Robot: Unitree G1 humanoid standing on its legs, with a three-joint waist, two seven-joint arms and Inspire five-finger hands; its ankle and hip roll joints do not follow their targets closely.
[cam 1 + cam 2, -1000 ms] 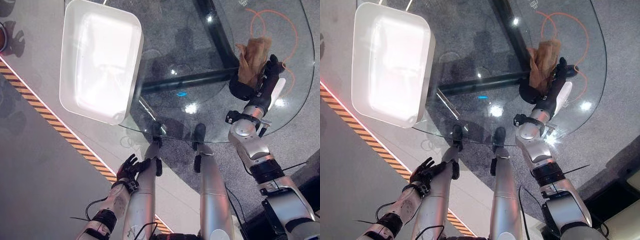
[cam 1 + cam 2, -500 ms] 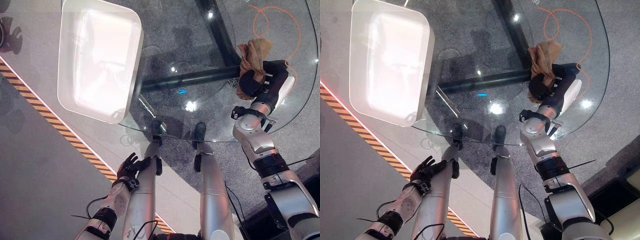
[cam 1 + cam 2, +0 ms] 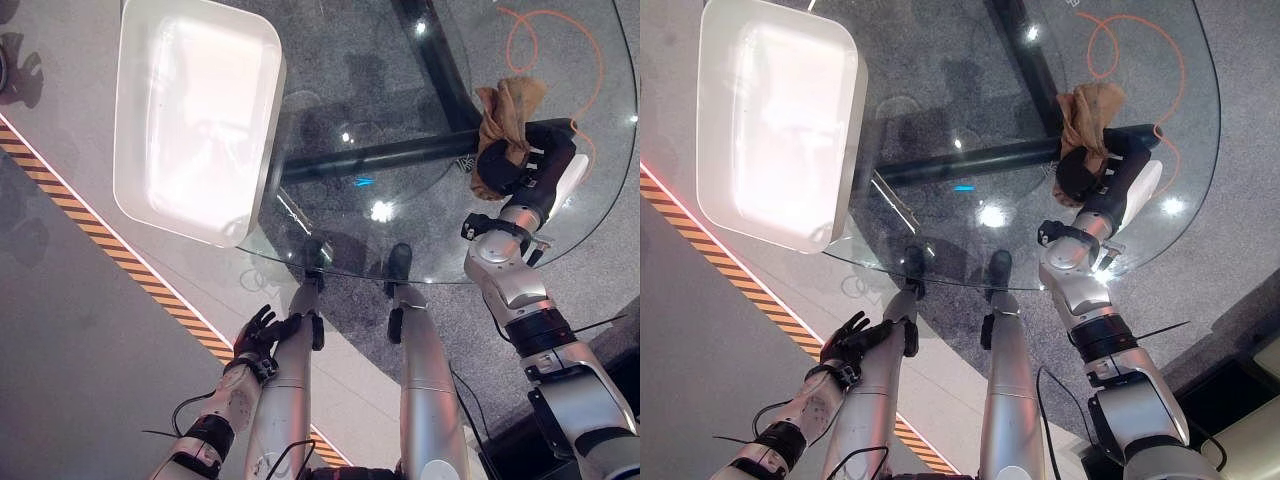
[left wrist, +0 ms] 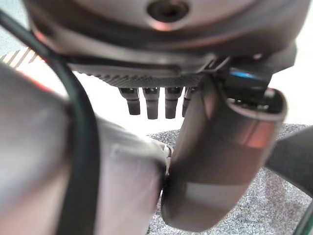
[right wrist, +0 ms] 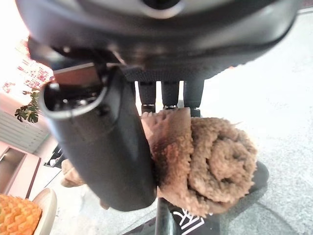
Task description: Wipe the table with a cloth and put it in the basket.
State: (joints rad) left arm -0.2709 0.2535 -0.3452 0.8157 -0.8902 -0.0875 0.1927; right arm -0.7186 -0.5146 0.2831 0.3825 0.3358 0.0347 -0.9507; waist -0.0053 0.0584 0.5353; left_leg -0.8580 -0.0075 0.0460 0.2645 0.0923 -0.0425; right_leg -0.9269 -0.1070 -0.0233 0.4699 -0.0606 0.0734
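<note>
Glass table (image 3: 400,225), round, see-through, dark crossbars and speckled grey floor visible beneath. An orange cord loop (image 3: 1140,50) shows through the glass at the far right side.

White basket (image 3: 195,115), rounded rectangle, sits at the table's far left, overhanging the glass edge on its left side. Inside looks bare, just glare off the white bottom; nothing seen in it.

Striped floor tape (image 3: 110,250), orange and black, runs diagonally across the floor left of the table.

Right hand (image 3: 515,165) is over the right part of the table, well apart from the basket. Fingers and thumb curled round the brown cloth (image 3: 508,105), clamping it. In the head views the cloth bunches up and sticks out past the hand on the far side. Right wrist view: cloth (image 5: 205,156) is a thick rolled wad pinched between the thumb and the fingers (image 5: 170,93), terry texture, brown. Cannot tell if the cloth touches the glass.

Left hand (image 3: 258,335) hangs by the robot's side, just off the table's near edge, over the floor near the tape. Fingers spread loosely and relaxed, holding nothing. Left wrist view shows its fingers (image 4: 149,103) straight.
</note>
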